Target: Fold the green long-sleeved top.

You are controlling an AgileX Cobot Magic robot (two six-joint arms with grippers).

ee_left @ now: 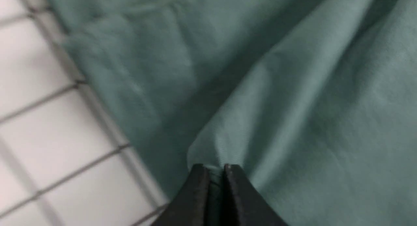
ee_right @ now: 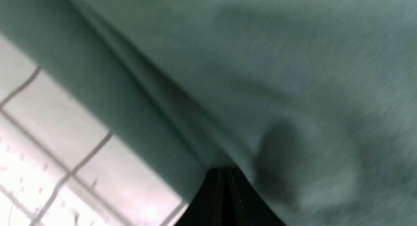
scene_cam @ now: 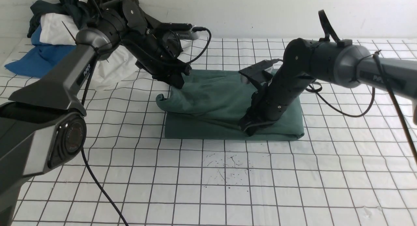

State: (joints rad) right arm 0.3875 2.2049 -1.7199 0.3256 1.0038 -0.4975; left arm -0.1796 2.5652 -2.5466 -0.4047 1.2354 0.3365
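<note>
The left gripper (scene_cam: 178, 84) is clamped on a pinch of the muted green long-sleeved top (scene_cam: 211, 99) of cotton. The right gripper (scene_cam: 251, 129) is closed on its upper layer by the near fold. The top is laid midway across the white, black-gridded table (scene_cam: 228, 193), nearer the far edge. It is judged mostly folded: a compact rectangle is formed, but the rumpled upper layer is not yet flattened.
</note>
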